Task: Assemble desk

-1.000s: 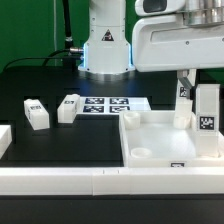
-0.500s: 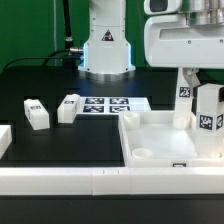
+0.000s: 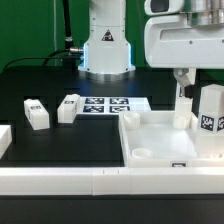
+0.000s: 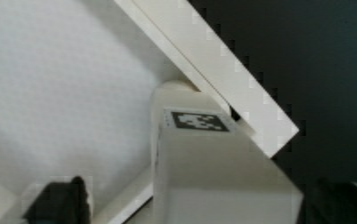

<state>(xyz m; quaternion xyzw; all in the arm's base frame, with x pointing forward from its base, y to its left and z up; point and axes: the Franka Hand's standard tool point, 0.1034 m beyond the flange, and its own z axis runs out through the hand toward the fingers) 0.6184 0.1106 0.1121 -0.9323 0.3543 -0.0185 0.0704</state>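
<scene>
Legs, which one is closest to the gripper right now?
The leg at the exterior view's right edge, right under the gripper over the tabletop; two legs lie flat at that view's left.

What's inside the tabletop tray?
Far leg and near leg at the exterior view's right; round socket toward that view's near left. The tabletop rim and legs hide some floor.

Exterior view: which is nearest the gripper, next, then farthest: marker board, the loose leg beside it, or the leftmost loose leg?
1. Marker board, mid-table, nearest the gripper, which is releasing a leg.
2. Loose leg beside it, just past the board.
3. Leftmost loose leg, far at the exterior view's left.
</scene>
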